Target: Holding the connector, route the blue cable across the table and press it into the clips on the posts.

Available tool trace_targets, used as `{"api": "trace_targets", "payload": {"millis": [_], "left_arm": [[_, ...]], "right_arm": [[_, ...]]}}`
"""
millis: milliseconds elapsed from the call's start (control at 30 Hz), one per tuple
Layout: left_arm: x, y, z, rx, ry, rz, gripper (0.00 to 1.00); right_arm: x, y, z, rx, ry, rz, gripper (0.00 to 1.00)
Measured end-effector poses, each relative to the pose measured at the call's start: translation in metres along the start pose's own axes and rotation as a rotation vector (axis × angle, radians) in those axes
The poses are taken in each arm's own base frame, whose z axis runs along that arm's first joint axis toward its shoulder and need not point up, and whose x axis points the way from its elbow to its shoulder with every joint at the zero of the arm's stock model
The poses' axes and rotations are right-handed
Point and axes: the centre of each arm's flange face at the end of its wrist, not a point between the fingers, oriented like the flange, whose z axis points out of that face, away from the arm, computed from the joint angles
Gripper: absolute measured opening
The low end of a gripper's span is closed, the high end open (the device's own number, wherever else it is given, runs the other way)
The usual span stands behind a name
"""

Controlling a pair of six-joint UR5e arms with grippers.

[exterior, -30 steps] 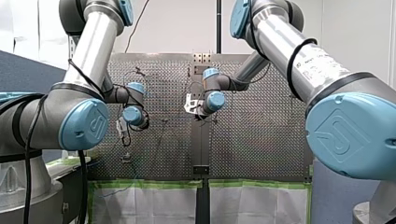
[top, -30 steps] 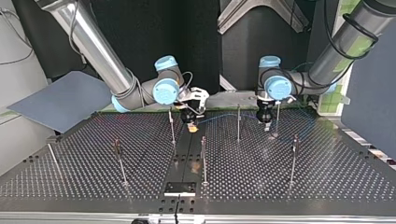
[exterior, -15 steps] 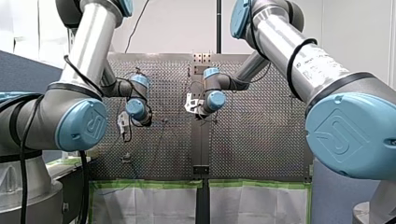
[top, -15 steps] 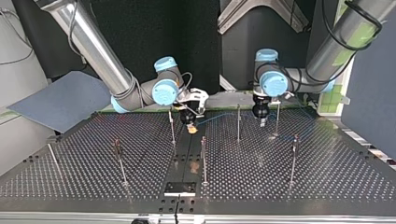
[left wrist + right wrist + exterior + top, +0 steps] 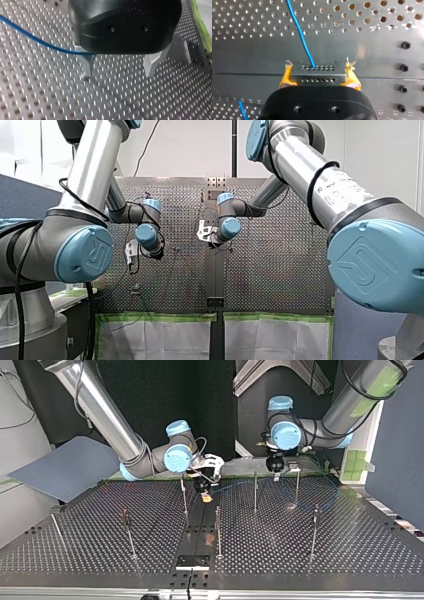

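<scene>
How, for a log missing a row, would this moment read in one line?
right fingers: shut on connector | left fingers: open, empty | blue cable: runs from connector

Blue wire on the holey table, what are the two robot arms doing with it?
My right gripper is shut on the connector at the end of the blue cable, pinching it between yellow pads over the table. My left gripper hangs open beside the cable near the posts, gripping nothing. Whether the cable is pressed in anywhere yet is too small to tell.
</scene>
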Motion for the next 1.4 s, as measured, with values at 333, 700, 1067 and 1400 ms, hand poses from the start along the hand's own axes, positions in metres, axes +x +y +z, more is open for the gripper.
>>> {"api": "trace_targets", "payload": {"millis": [333,700,1067,1400], "left_arm": [[-0.001,-0.034,-0.03,0.085,-0.022,-0.02,1.0],[0.017,-0.067,-0.055,0.13,-0.007,-0.012,1.0],[0.022,-0.096,-0.068,0.188,-0.065,-0.03,1.0],[0.005,-0.111,-0.048,0.188,-0.107,-0.06,1.0]], "right_arm": [[0.0,0.004,0.001,-0.004,-0.002,0.004,0.0],[0.001,0.009,0.001,-0.008,-0.004,0.006,0.0],[0.001,0.01,0.001,-0.009,-0.005,0.009,0.0],[0.001,0.012,0.002,-0.012,-0.007,0.011,0.0]]}}
